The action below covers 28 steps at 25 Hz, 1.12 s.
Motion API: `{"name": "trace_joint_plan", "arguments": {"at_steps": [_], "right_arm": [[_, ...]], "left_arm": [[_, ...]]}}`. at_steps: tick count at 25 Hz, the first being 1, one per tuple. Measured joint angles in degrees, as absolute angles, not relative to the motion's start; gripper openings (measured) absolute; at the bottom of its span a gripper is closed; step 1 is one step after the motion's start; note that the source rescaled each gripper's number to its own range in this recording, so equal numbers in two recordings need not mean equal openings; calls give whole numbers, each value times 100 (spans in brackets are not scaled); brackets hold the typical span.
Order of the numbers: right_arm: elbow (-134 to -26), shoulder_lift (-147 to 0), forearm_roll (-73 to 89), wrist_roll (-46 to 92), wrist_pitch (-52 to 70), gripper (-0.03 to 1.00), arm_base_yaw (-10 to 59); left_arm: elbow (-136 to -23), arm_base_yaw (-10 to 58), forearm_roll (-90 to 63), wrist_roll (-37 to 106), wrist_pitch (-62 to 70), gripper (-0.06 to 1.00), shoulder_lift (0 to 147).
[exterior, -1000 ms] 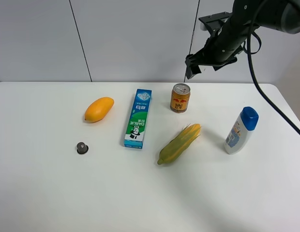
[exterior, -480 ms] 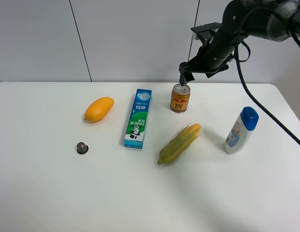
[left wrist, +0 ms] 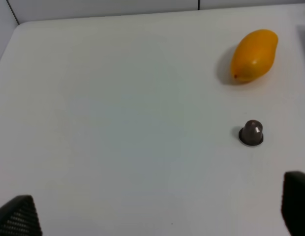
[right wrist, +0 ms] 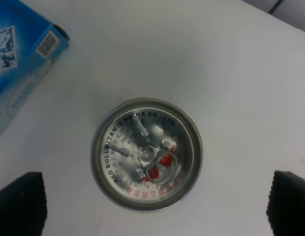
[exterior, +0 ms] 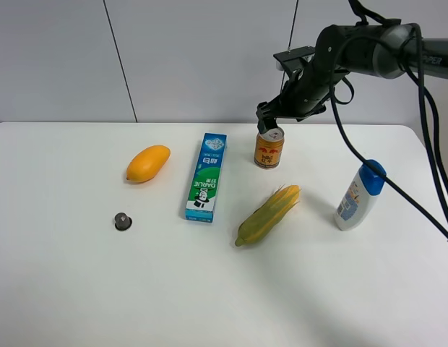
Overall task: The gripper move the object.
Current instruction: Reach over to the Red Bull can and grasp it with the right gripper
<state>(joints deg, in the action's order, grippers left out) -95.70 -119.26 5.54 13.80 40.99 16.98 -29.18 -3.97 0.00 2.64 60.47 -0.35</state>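
the right hand [exterior: 270, 120] hovers spread wide just above the can [exterior: 269, 148], which stands upright on the worktop [exterior: 79, 289] near the toothpaste box [exterior: 206, 177]; nothing gripped yet, so grasp and move remain.

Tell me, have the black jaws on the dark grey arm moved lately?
Yes: the jaws dropped leftward, now just above the small gold-orange drink can.

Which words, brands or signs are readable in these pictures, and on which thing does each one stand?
"DARLIE": on the toothpaste box, printed across its width.
"CO.,LTD": end of the embossed ring of letters on the drink can lid; the rest is too blurred to read surely.
Label on the white bottle: too small to read.
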Motion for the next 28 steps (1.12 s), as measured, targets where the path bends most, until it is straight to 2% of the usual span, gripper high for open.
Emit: {"name": "trace_joint_plan", "arguments": {"at_steps": [28], "right_arm": [[-9581, -12862, 723, 1380, 3140, 91, 1924]], "left_arm": [[-2918, -397, 0, 264, 6047, 100, -35]]}}
